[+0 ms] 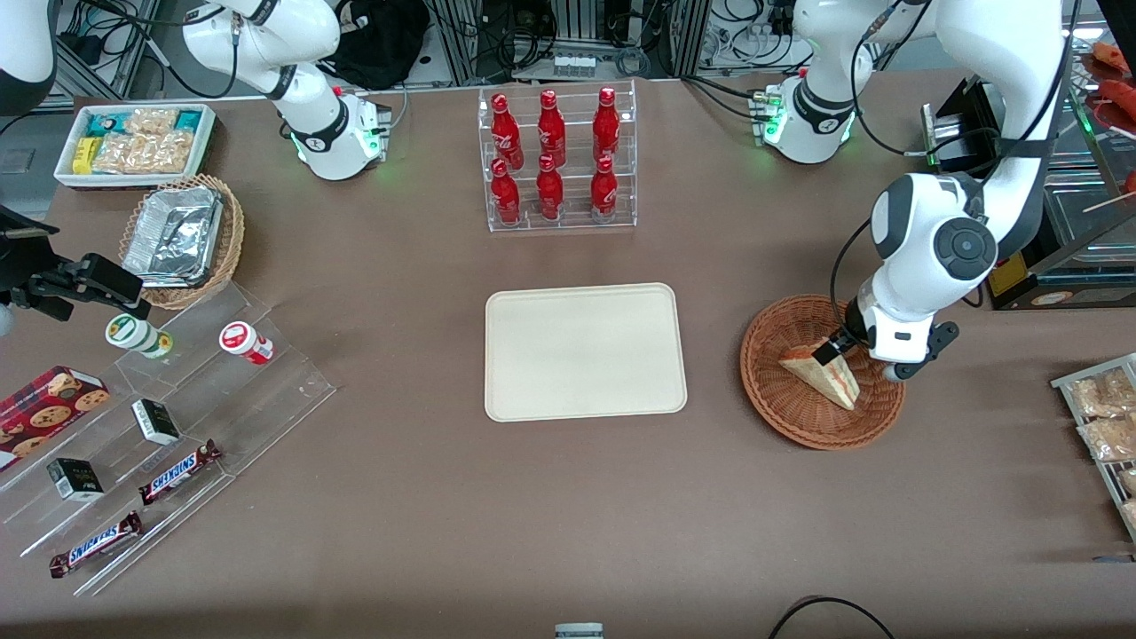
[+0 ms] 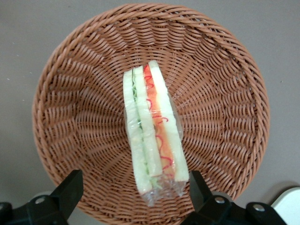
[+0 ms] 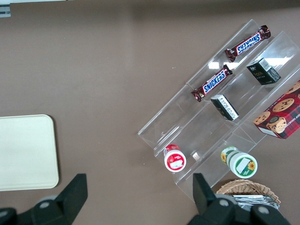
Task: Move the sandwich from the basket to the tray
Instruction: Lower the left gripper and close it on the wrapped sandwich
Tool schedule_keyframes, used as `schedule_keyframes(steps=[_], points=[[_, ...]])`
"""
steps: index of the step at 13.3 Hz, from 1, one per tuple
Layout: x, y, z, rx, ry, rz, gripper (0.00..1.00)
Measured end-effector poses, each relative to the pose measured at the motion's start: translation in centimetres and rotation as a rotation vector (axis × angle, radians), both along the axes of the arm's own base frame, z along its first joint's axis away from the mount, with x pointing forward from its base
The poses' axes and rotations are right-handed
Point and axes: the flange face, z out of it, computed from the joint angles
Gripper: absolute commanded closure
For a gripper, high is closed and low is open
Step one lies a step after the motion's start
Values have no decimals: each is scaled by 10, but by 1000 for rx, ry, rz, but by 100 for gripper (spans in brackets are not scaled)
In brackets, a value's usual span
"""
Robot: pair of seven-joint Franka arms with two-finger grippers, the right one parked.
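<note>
The sandwich (image 1: 825, 374), a plastic-wrapped wedge with red-orange and green filling, lies in the reddish-brown wicker basket (image 1: 781, 417) toward the working arm's end of the table. My left gripper (image 1: 856, 357) is low over the basket, open. In the left wrist view the gripper (image 2: 133, 187) has its two black fingers (image 2: 70, 187) spread wide on either side of the sandwich's (image 2: 152, 136) wrapped end, above the basket's weave (image 2: 84, 117). One finger is close beside the bread, the other well apart from it. The cream tray (image 1: 586, 351) lies bare at the table's middle, beside the basket.
A clear rack of red bottles (image 1: 557, 160) stands farther from the front camera than the tray. A black box and display case (image 1: 1065, 248) stand close beside the arm. Snack packets (image 1: 1105, 417) lie at the working arm's table edge. Tiered acrylic shelves (image 1: 160, 426) sit toward the parked arm's end.
</note>
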Motion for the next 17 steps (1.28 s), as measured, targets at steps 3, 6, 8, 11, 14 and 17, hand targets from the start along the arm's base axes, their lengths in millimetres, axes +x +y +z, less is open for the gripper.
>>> schedule_keyframes(steps=[3, 6, 8, 11, 14, 17], points=[[2, -10, -7, -6, -16, 34, 0], [4, -15, -19, -13, -28, 42, 0], [5, -16, -29, -17, -31, 43, 8], [8, -16, -38, -18, -23, 47, 86], [13, -16, -35, -20, -29, 47, 91], [22, -17, -13, -8, 10, 42, 91]])
